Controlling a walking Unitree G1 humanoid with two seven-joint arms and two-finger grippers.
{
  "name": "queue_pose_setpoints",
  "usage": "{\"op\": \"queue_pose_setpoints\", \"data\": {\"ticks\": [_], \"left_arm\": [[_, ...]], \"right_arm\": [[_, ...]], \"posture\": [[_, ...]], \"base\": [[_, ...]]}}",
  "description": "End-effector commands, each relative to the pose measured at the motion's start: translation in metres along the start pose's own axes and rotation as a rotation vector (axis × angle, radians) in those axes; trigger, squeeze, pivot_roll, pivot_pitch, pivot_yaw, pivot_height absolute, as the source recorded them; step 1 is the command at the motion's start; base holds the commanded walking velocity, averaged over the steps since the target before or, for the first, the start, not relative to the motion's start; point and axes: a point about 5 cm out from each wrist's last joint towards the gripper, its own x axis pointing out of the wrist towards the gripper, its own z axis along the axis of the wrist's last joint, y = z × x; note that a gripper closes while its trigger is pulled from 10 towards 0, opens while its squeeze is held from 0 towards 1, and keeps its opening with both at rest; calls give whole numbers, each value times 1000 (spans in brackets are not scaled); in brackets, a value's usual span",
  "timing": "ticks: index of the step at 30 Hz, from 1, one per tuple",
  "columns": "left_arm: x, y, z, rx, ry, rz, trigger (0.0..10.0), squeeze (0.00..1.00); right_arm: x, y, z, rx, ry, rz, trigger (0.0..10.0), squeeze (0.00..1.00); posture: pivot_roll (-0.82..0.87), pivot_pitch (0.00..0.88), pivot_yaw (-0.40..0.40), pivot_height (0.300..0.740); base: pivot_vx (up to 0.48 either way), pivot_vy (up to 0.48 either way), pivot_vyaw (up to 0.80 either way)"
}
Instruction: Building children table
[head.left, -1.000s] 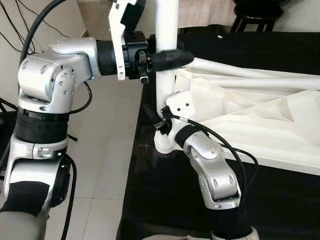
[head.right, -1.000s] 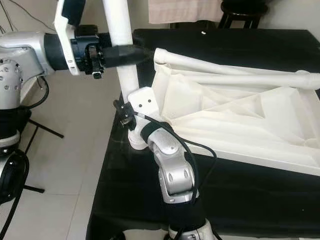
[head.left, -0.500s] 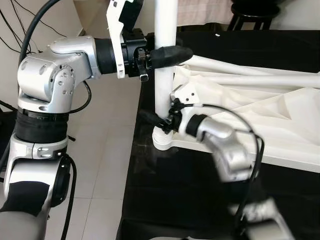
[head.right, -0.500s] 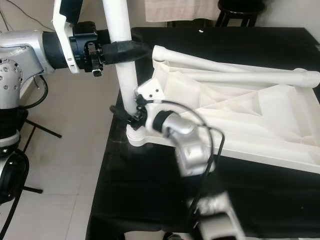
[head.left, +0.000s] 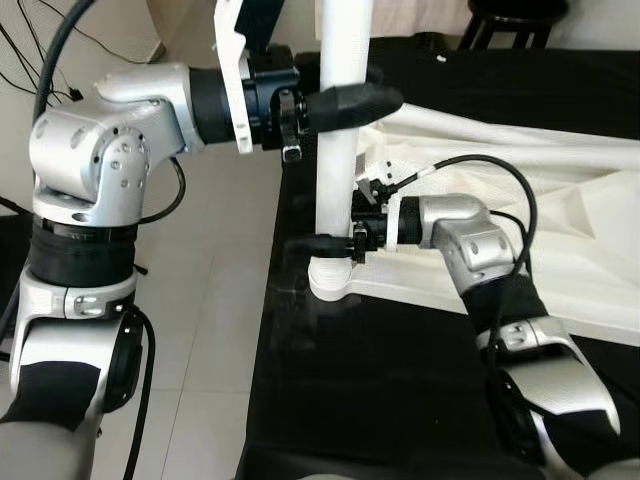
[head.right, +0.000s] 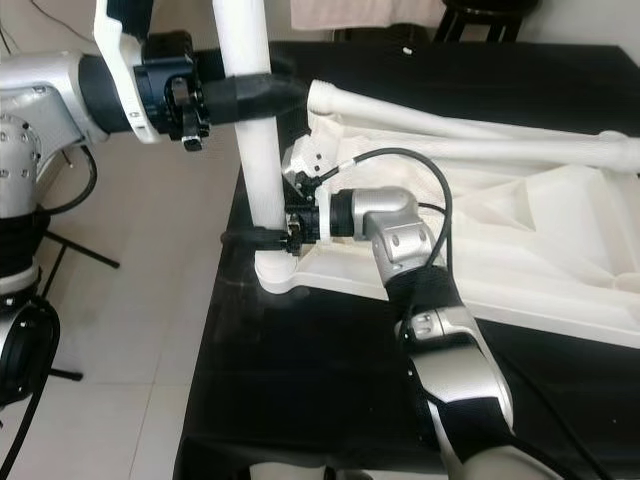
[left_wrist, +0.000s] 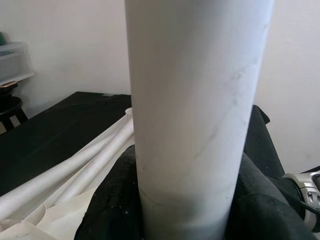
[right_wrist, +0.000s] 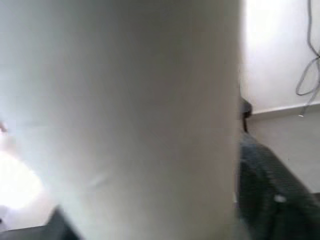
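Observation:
The white children's table (head.left: 560, 270) lies upside down on a black-covered surface. One white table leg (head.left: 337, 190) stands upright in the round corner socket (head.left: 330, 285) at the table's near left corner. My left gripper (head.left: 350, 100) is shut on this leg high up; in the left wrist view its black fingers (left_wrist: 110, 200) hug the leg (left_wrist: 195, 115). My right gripper (head.left: 325, 243) reaches in from the right and clasps the leg just above the socket, with one finger (head.right: 245, 237) poking out past it. The leg (right_wrist: 125, 115) looms close and blurred in the right wrist view.
Two more white legs (head.left: 500, 135) lie across the upturned table. The black surface's left edge (head.left: 270, 300) runs just beside the socket, with tiled floor (head.left: 215, 300) below. A dark stool (head.right: 480, 15) stands at the back.
My right arm has swung up from below, and its gripper now reaches the foot of the leg level from the right. The left gripper keeps its hold; the view has shifted slightly.

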Motion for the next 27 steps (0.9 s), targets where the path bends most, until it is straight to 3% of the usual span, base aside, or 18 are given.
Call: {"op": "queue_pose_setpoints", "data": {"ticks": [1,7,8,9,10,11,14,17,18,19,20,21,23,25,26,27], "left_arm": [[6,-6,-8,-32,27,-54,0,0],[7,-6,-7,-20,21,-59,0,0],[7,-6,-7,-15,22,-50,1255,0],[7,-5,-7,-22,21,-31,10000,0],[7,-4,-7,-27,20,-18,10000,0],[7,-1,-7,-38,15,6,10000,1000],[8,3,-8,-50,14,22,10000,1000],[5,11,-6,-33,15,66,10000,1000],[5,11,-6,-33,15,66,10000,1000],[2,12,-5,-30,16,69,10000,0],[-2,14,-5,-37,9,85,10000,0],[-2,14,-5,-37,9,85,10000,0],[-7,15,-4,-45,0,104,10000,0],[-10,15,-6,-50,7,113,10000,0],[-11,15,-6,-51,9,114,10000,0],[-11,15,-6,-51,9,114,10000,0]], "right_arm": [[8,1,4,-16,-14,25,0,0],[3,-5,1,-35,-23,39,0,0],[2,-6,1,-39,-25,31,0,0],[0,-6,1,-46,-26,18,0,0],[-1,-7,1,-50,-26,10,0,0],[-2,-9,0,-69,-11,-14,0,0],[-5,-10,-1,-93,8,-45,0,0],[-15,-16,-4,-104,67,-248,0,0],[-15,-16,-4,-104,67,-248,0,0],[-18,-16,-6,-91,81,-331,0,0],[-20,-16,-16,-55,100,-576,0,0],[-20,-16,-16,-55,100,-576,0,0],[-29,-14,-28,-16,134,-875,0,0],[-35,22,-54,73,139,-1134,0,0],[-40,33,-59,102,143,-1208,0,0],[-40,33,-59,102,143,-1208,0,0]], "posture": [[82,246,-11,740],[78,247,-6,740],[78,247,-6,740],[78,247,-6,740],[78,247,-6,740],[72,243,-3,740],[67,241,-3,740],[48,243,-25,740],[48,243,-25,740],[43,245,-32,740],[34,243,-38,740],[34,243,-38,740],[34,243,-38,740],[35,237,-35,740],[35,237,-35,740],[35,237,-35,740]], "base": [[0,0,0],[0,0,0],[0,0,0],[0,0,0],[0,0,0],[0,0,0],[0,0,0],[0,0,0],[0,0,0],[0,0,0],[0,0,0],[0,0,0],[0,0,0],[0,0,0],[0,0,0],[0,0,0]]}}
